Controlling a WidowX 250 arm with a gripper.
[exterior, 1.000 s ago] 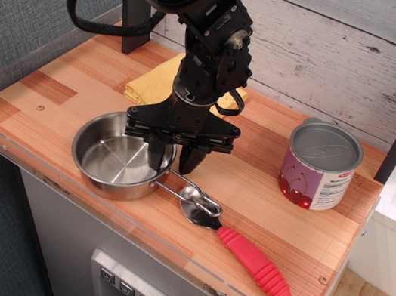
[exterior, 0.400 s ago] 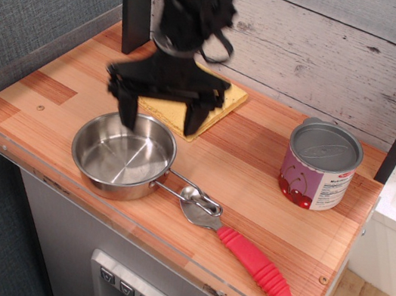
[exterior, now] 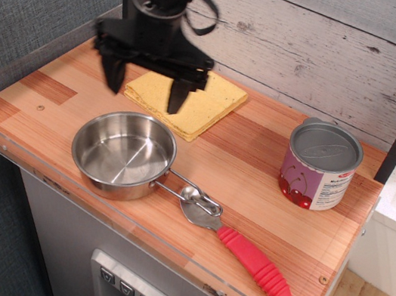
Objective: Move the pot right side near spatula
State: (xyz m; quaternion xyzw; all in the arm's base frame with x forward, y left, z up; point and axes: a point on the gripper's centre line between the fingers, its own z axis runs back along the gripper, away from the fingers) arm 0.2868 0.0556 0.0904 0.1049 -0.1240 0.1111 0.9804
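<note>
The pot (exterior: 122,152), a shallow shiny steel pan, sits at the front left of the wooden table. Its thin wire handle (exterior: 188,196) points right and lies over the metal head of the spatula (exterior: 241,249), whose ribbed red handle runs toward the front right. My gripper (exterior: 147,87) is open and empty, its two black fingers spread wide. It hangs above the table behind the pot, over the near edge of a yellow cloth, well clear of the pot.
A yellow cloth (exterior: 206,103) lies at the back of the table. A purple cherry-labelled tin can (exterior: 319,166) stands at the right. A clear plastic rim (exterior: 165,246) edges the table's front and left. A black post (exterior: 131,29) stands at the back left.
My gripper has let go of the pot's rim, risen and moved back and to the left, opening wider. The pot and spatula have stayed where they were.
</note>
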